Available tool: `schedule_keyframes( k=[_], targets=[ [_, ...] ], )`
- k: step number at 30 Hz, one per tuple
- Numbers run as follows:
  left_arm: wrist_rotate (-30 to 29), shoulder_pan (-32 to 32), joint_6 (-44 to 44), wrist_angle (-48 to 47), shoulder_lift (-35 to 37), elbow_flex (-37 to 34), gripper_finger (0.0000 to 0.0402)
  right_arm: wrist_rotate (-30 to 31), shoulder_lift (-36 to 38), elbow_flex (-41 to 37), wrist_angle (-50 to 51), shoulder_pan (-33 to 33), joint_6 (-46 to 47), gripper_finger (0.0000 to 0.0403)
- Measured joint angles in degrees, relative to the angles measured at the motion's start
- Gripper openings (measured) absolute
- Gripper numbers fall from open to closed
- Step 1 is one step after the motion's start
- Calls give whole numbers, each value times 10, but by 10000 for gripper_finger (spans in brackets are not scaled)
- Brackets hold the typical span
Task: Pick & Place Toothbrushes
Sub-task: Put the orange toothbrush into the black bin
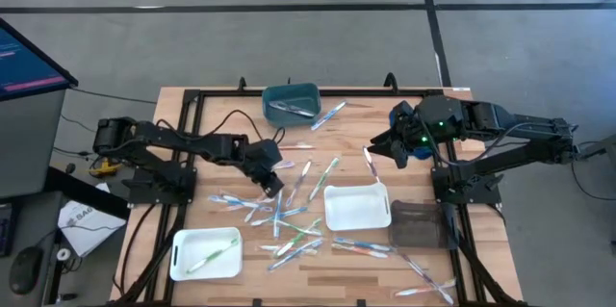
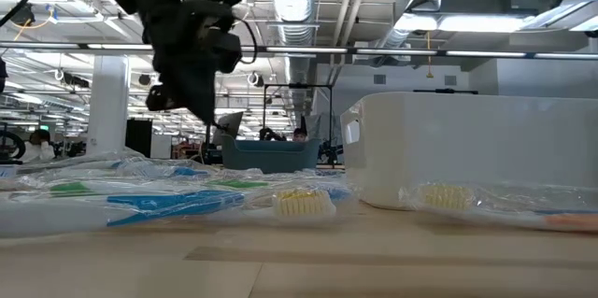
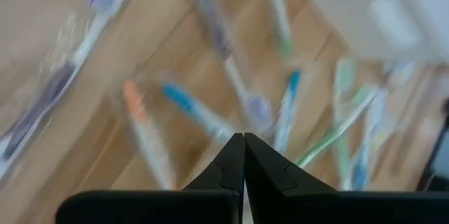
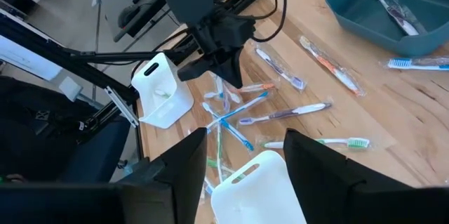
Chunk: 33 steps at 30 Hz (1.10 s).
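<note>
My left gripper (image 1: 273, 188) hangs over toothbrushes (image 1: 289, 213) scattered across wooden table (image 1: 183, 134) centre, fingers (image 3: 244, 164) pressed together, nothing between them. My right gripper (image 1: 377, 145) raised near table's far right, above white tray (image 1: 356, 207); fingers (image 4: 188, 161) stand apart, a pink-white toothbrush (image 1: 369, 162) lying below, grip empty. Brushes lie loose on wood between trays. Teal bin (image 1: 291, 101) at far edge holds wrapped brushes. Near-left white tray (image 1: 205, 254) holds green brush (image 1: 214, 255). Dark tray (image 1: 418, 223) beside centre white tray.
</note>
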<state>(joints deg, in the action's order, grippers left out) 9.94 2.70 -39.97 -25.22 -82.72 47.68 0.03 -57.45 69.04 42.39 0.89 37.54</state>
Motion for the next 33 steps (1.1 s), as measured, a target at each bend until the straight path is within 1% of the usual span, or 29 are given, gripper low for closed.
schedule_keyframes(
  k=[5, 8, 12, 15, 18, 22, 28, 33],
  targets=[
    [39, 0, 26, -5, 6, 0, 0, 0, 0, 0, 0, 0, 0, 182],
    [46, 0, 22, -23, 11, 0, 0, 0, 0, 0, 0, 0, 0, 180],
    [47, 0, -8, -60, 12, 0, 1, 0, 0, 0, 6, 0, 0, 178],
    [47, 0, -10, -70, 12, 0, 7, 0, 0, 0, 5, 0, 0, 178],
    [47, 0, -10, -72, 12, 0, 22, 0, 0, 0, 5, 0, 0, 178],
    [44, 0, -10, -72, 7, 0, 55, 0, 0, 0, 5, 0, 0, 175],
    [-3, 0, -10, -72, 7, 0, 107, 0, 0, 0, 5, 0, 0, 176],
    [-43, -1, -11, -72, 7, 0, 127, 0, 0, 0, 5, 0, 0, 176]
  ],
)
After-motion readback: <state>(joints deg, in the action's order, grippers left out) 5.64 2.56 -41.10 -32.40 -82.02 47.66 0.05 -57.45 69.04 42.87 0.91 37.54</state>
